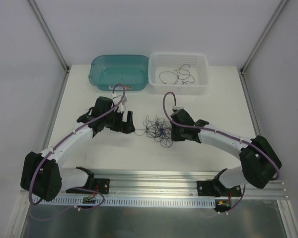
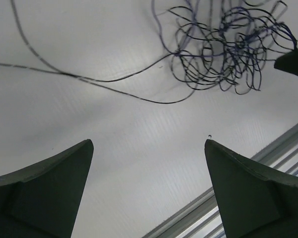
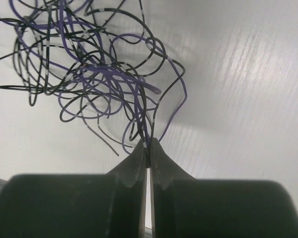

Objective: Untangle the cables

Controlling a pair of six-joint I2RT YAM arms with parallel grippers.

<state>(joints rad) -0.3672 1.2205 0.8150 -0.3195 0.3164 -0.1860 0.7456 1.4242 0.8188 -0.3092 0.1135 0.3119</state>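
Cables [image 1: 157,130] are pinched at the tangle's right edge by the closed right gripper [image 3: 148,148]. Left gripper [image 2: 149,148] is spread wide, empty, left of it.

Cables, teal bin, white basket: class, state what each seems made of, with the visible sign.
Cables: probably plastic-coated wire, glossy purple and black, holding springy loops. Teal bin: likely translucent plastic, glossy; its floor shows through. White basket: likely opaque moulded plastic, with slotted walls.
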